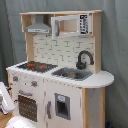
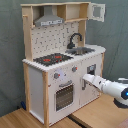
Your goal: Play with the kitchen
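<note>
The kitchen (image 1: 65, 65) (image 2: 60, 60) is a tall white and light-wood toy that shows in both exterior views. It has a grey hood (image 2: 48, 20), a black faucet (image 2: 75, 40) over the sink (image 1: 72, 74), and a red-ringed hob (image 2: 52, 59). Knobs (image 2: 56, 76) sit above the windowed oven door (image 2: 64, 96). My white arm reaches in from the second exterior view's right. Its gripper (image 2: 85, 79) is out in front of the kitchen, clear of its front panel. A white part of the arm (image 1: 4, 100) shows at the first exterior view's left edge.
The kitchen stands on a wooden surface (image 2: 95, 114) in front of a grey curtain (image 2: 117, 30). The small upper cabinet door (image 2: 97, 11) at the top right in the second exterior view hangs open. The rounded counter end (image 1: 102, 77) juts out beside the sink.
</note>
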